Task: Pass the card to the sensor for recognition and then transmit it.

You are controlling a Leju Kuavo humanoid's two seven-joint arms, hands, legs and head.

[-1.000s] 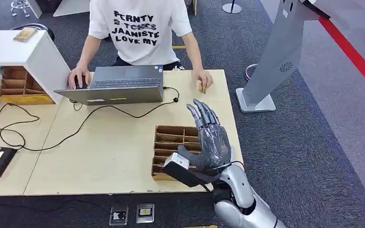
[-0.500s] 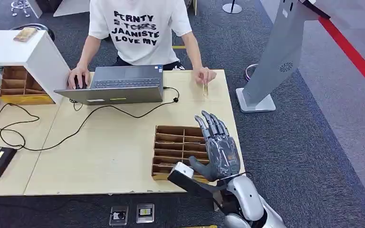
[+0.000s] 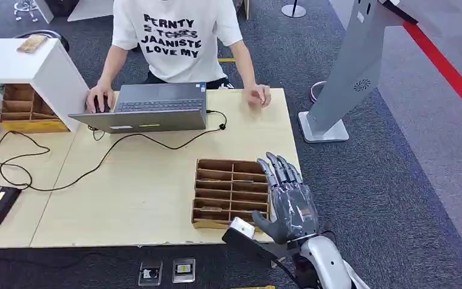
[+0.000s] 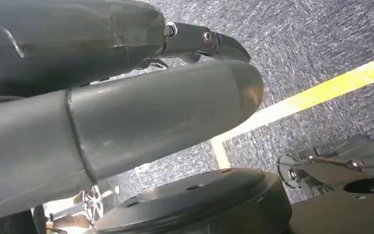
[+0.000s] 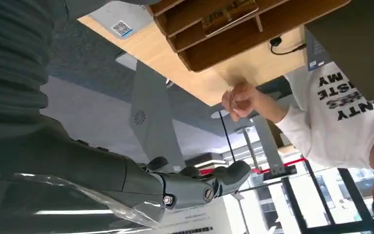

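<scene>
Fingers spread and empty, my right hand (image 3: pixel 290 201) hovers over the surface's (image 3: pixel 138 186) near right corner, beside the wooden tray (image 3: pixel 230 192), palm free because I judge the card is not mine to carry at this point. The card (image 5: pixel 232 99) sits pinched in the person's hand (image 3: pixel 258 95) at the far right corner, edge-on, so I read little of it. My left hand (image 4: pixel 121 117) hangs low over the floor; I cannot tell how its fingers lie. The grey kiosk (image 3: pixel 352 72), standing off the right edge, may be the sensor.

head: high, down on table (image 3: pixel 144 180) | right wrist: close, shares table (image 5: pixel 214 80)
</scene>
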